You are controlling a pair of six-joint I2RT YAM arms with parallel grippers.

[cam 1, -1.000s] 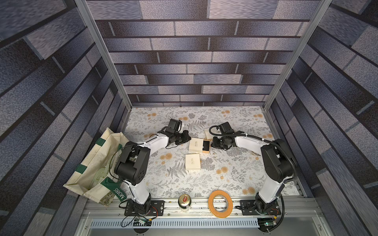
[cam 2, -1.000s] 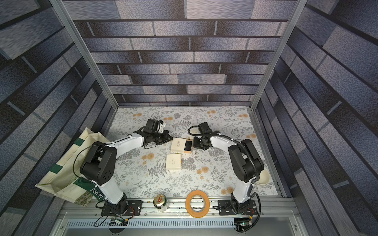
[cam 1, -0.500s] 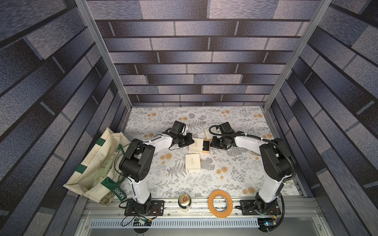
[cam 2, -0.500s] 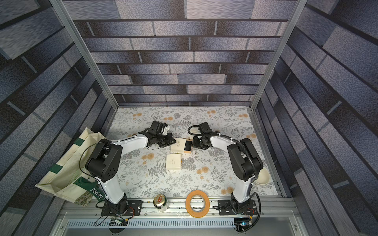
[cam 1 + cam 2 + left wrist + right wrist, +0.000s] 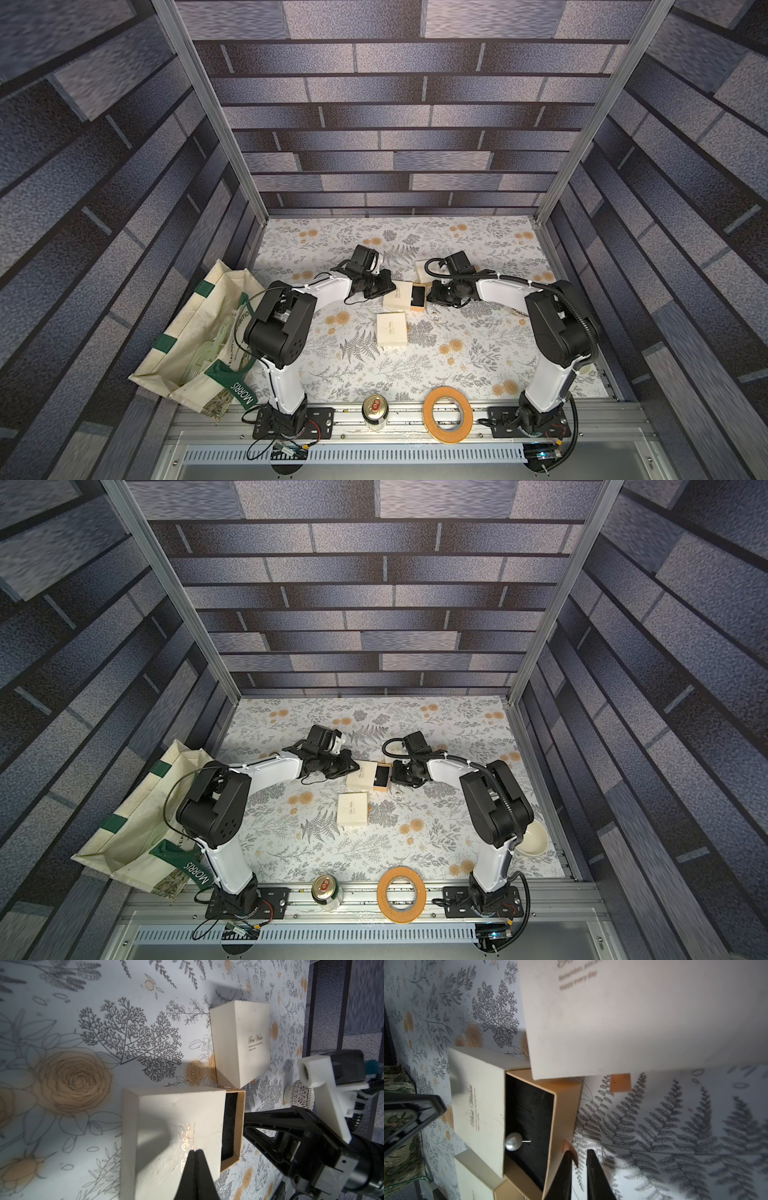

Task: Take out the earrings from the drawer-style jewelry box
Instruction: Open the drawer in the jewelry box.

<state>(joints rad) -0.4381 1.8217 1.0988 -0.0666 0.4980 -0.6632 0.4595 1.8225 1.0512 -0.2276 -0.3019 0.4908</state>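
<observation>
The drawer-style jewelry box (image 5: pixel 397 294) (image 5: pixel 362 776) is a cream sleeve (image 5: pixel 176 1122) (image 5: pixel 477 1105) with a tan drawer (image 5: pixel 564 1109) slid partly out, showing black lining (image 5: pixel 230 1126). One of the earrings (image 5: pixel 513 1144), a pearl stud with a pin, lies in the lining at the sleeve's edge. My left gripper (image 5: pixel 195 1150) (image 5: pixel 390 286) is shut, its tip over the sleeve's top. My right gripper (image 5: pixel 579 1151) (image 5: pixel 430 296) is at the drawer's front, jaws a narrow gap apart. The drawer's pull tab (image 5: pixel 570 1150) lies against one finger.
Two more cream boxes stand close by: one (image 5: pixel 391 329) nearer the front, one (image 5: pixel 420 272) just behind the right gripper. A tote bag (image 5: pixel 199 345) lies at the left, a can (image 5: pixel 375 409) and a tape roll (image 5: pixel 448 414) on the front rail, a bowl (image 5: pixel 534 837) by the right arm.
My left gripper has moved right, from beside the box onto its sleeve. The right gripper and the drawer have hardly moved.
</observation>
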